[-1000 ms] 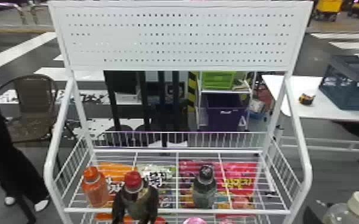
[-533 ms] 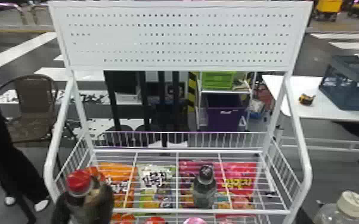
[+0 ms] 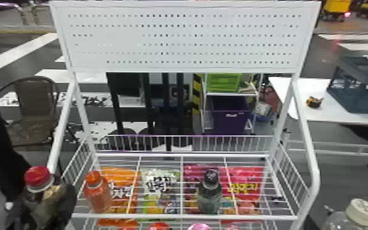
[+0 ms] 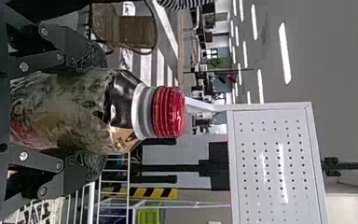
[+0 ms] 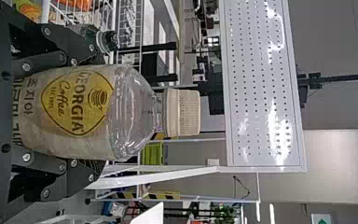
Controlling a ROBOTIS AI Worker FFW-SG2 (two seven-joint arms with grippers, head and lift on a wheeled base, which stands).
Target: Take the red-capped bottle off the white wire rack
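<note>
Red-capped bottle (image 3: 38,179) clamped between the fingers of the left gripper (image 4: 93,111), out by the left end of the white wire rack (image 3: 162,217); removal seems done (base hidden), perhaps a set-down left; right gripper (image 5: 98,111) fingers clamped on pale-capped bottle (image 5: 133,112).

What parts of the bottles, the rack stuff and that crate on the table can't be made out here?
- Base of the red-capped bottle: left wrist view, hidden by the left hand.
- Base of the pale-capped bottle: right wrist view, hidden by the right hand.
- Pink item low on the rack: head view, cut off by the bottom edge.
- Contents of the dark crate: head view, too blurred.
</note>
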